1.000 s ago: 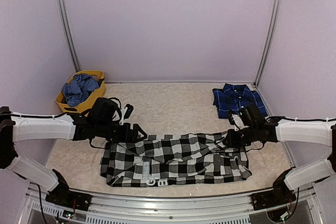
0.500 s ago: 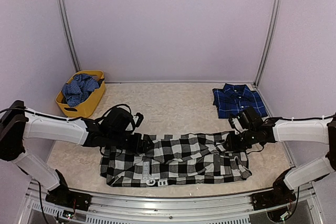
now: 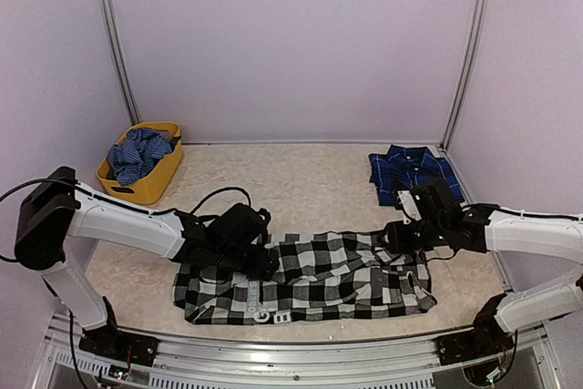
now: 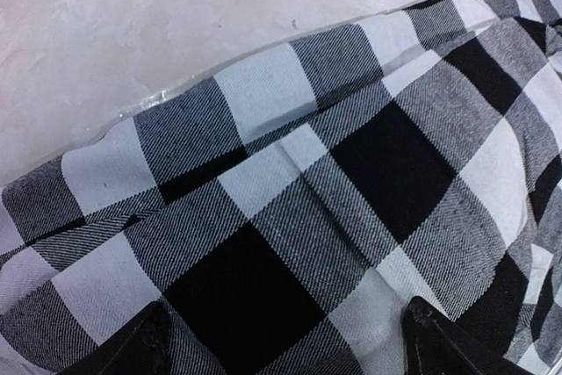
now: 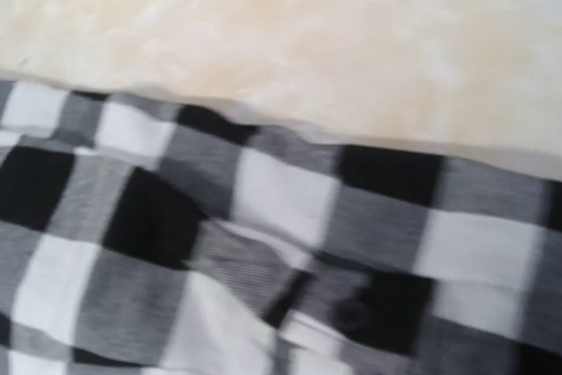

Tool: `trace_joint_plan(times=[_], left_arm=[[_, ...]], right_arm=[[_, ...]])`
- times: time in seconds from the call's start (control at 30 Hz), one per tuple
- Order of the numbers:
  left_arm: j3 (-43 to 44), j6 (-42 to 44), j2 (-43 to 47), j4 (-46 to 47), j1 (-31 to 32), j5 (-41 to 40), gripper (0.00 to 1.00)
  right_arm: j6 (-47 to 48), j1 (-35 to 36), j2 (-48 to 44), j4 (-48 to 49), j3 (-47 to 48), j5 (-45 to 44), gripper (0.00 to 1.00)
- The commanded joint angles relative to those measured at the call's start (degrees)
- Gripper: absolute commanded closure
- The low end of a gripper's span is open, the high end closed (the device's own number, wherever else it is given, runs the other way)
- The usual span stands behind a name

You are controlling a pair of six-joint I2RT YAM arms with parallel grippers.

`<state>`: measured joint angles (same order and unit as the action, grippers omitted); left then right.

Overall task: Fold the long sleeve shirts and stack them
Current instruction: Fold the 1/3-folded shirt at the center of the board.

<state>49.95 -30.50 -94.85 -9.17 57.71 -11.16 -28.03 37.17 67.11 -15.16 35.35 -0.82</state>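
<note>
**Check shirt lies crosswise, 1 gripper over each half**

At the far left, a yellow basket [image 3: 162,179] holds blue cloth, well apart from the work. The black-and-white check shirt [image 3: 319,280] lies on the near part of the table [image 3: 291,179], its long axis running left to right. The left gripper [image 3: 260,257] sits low over the shirt's body, left of centre. Its fingertips [image 4: 145,344] are spread, with cloth between them unpinched. The right gripper [image 3: 399,236] is at the far edge, near the right end. Its wrist view is blurred and shows no fingers, so I cannot tell its state. The navy plaid shirt [image 3: 410,170] lies beyond it, well apart. A fold likely draws this far edge nearward, each arm working its own half.
</note>
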Motion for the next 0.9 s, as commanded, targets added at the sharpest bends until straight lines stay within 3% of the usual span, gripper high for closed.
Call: trace_joint_plan(times=[0.0, 0.47, 0.67, 0.87], left_arm=[[2.5, 0.8, -3.7, -5.2, 2.8, -7.2, 0.13], [0.8, -1.2, -7.1, -7.4, 6.5, -12.8, 0.1], [2.6, -2.5, -4.1, -7.8, 7.2, -14.7, 0.09], [1.0, -5.7, 1.5, -4.5, 7.3, -10.6, 0.08]], right_arm=[[2.3, 2.3, 4.8, 6.7, -1.0, 4.7, 0.62], [-0.4, 2.4, 12.8, 4.4, -4.4, -1.4, 0.65], [1.5, 2.8, 9.5, 3.8, -5.4, -1.3, 0.65], [2.5, 3.1, 4.0, 4.5, -5.1, 0.0, 0.64]])
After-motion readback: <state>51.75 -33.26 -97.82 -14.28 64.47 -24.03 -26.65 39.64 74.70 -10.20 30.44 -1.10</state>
